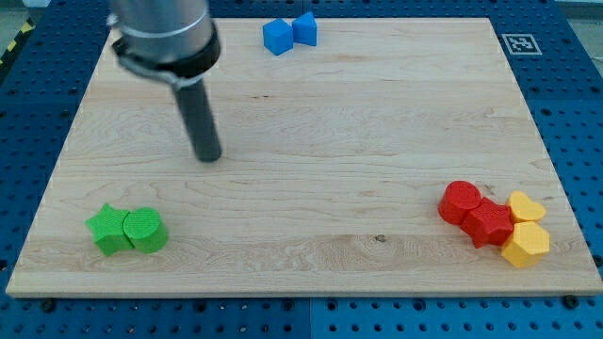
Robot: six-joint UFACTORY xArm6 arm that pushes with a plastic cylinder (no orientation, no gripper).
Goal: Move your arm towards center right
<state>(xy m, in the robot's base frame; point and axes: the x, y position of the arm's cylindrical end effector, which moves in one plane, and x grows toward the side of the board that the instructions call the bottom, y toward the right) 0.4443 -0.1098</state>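
My tip (208,156): upper left of the board (311,141), clear of all blocks | claw: none fitted, just my rod | blue blocks (289,34): top | green blocks (127,230): bottom left | red blocks (476,214), yellow blocks (525,228): touching, bottom right

My tip (208,156) rests on bare board, upper left.

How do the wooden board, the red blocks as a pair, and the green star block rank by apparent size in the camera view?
1. Wooden board
2. Red blocks
3. Green star block
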